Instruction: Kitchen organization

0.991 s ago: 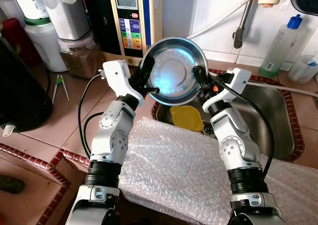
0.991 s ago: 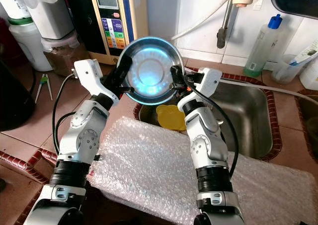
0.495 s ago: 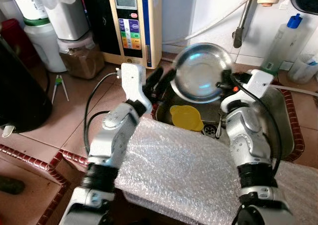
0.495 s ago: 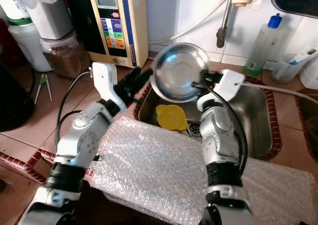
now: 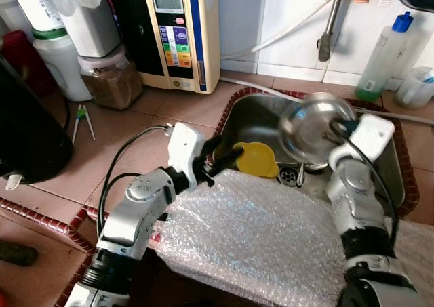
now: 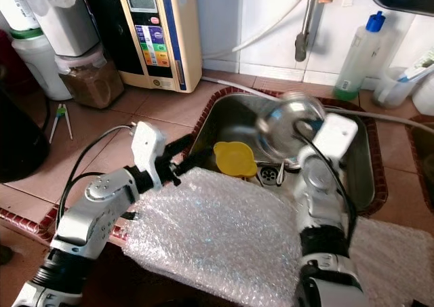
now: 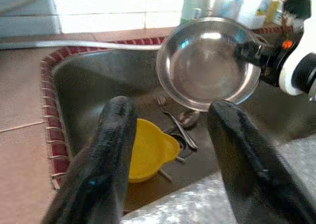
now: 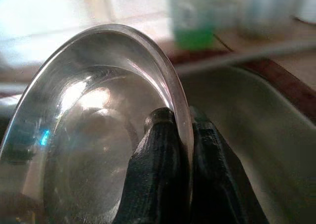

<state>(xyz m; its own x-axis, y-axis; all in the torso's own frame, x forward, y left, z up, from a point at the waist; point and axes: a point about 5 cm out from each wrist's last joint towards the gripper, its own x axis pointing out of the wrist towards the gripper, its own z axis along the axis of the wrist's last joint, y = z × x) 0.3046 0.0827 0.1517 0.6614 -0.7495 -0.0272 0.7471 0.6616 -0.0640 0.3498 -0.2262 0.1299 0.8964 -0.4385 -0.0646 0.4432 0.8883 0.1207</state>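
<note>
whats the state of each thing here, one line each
steel bowl: tilted, held over the sink, rim pinched
right gripper: jaws shut on the bowl rim
left gripper: jaws open, holding nothing
yellow cup: lying in the sink
sink: holds cutlery by the drain

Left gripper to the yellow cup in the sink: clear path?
Probably yes. The left gripper is open at the sink's near rim, with the yellow cup just ahead. The right gripper holds the steel bowl off to the side.
</note>
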